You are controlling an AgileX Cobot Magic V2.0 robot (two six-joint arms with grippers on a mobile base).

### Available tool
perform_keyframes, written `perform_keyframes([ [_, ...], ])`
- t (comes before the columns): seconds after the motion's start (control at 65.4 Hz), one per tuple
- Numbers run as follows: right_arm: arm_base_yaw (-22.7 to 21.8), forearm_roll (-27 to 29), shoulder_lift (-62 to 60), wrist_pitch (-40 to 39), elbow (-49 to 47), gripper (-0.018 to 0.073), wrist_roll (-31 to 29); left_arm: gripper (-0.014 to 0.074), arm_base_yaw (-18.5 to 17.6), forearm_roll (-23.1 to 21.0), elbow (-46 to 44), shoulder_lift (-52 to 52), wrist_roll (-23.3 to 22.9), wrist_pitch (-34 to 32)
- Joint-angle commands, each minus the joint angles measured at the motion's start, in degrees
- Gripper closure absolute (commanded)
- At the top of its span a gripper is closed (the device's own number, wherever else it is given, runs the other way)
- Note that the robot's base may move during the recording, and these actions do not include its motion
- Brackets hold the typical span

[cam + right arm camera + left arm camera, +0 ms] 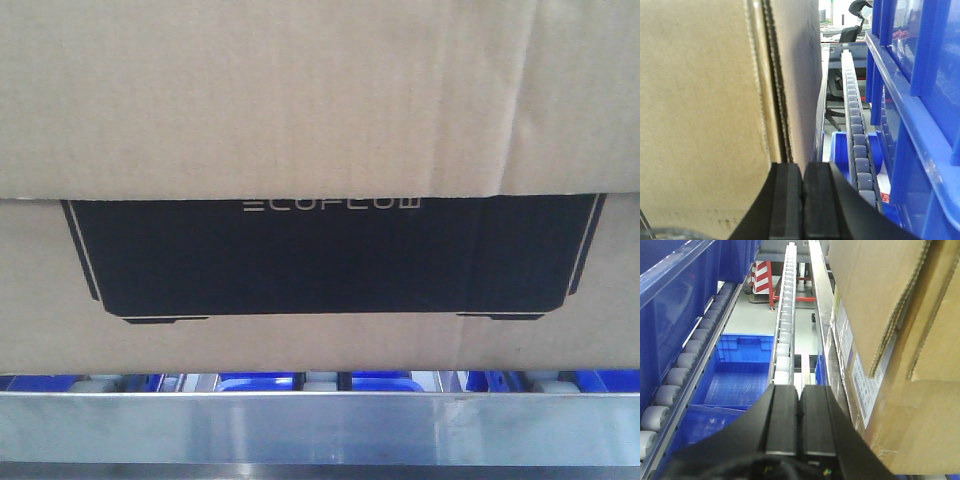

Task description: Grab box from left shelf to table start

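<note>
A large brown cardboard box [300, 100] with a black printed panel fills the front view, sitting on the shelf just above a metal rail [320, 425]. In the left wrist view the box [910, 340] stands to the right of my left gripper [800, 390], whose jaws are shut together and empty, beside the box's left side. In the right wrist view the box [705, 100] stands to the left of my right gripper [803, 167], also shut and empty, close beside the box's right side.
Roller tracks [785, 315] [856, 130] run along the shelf on both sides of the box. Blue plastic bins [670, 305] [920, 100] stand outside each gripper; another blue bin [737, 375] lies below. Blue bins [380, 381] show under the box.
</note>
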Motion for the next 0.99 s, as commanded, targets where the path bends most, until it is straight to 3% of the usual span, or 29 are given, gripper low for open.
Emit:
perform_keyframes([
  [0.0, 0.0, -0.8, -0.7, -5.4, -1.1, 0.0511, -0.6, 0.0696, -0.1, -0.2, -0.2, -0.8, 0.2, -4.7],
  [0.321, 0.0, -0.8, -0.7, -5.4, -1.1, 0.0511, -0.6, 0.0696, -0.1, -0.5, -0.2, -0.8, 0.2, -5.6],
  [0.489, 0.0, -0.8, -0.7, -5.4, -1.1, 0.0511, -0.6, 0.0695, -0.1, -5.5, -2.4, -0.6, 0.2, -7.4],
  [0.734, 0.0, -0.8, -0.7, -5.4, -1.1, 0.0511, -0.6, 0.0691, -0.1, -5.5, -14.2, 3.3, 0.2, 1.0],
  [0.979, 0.0, -0.8, -0.7, -5.4, -1.1, 0.0511, -0.6, 0.0691, -0.1, -5.3, -27.2, 13.4, 0.2, 9.1],
])
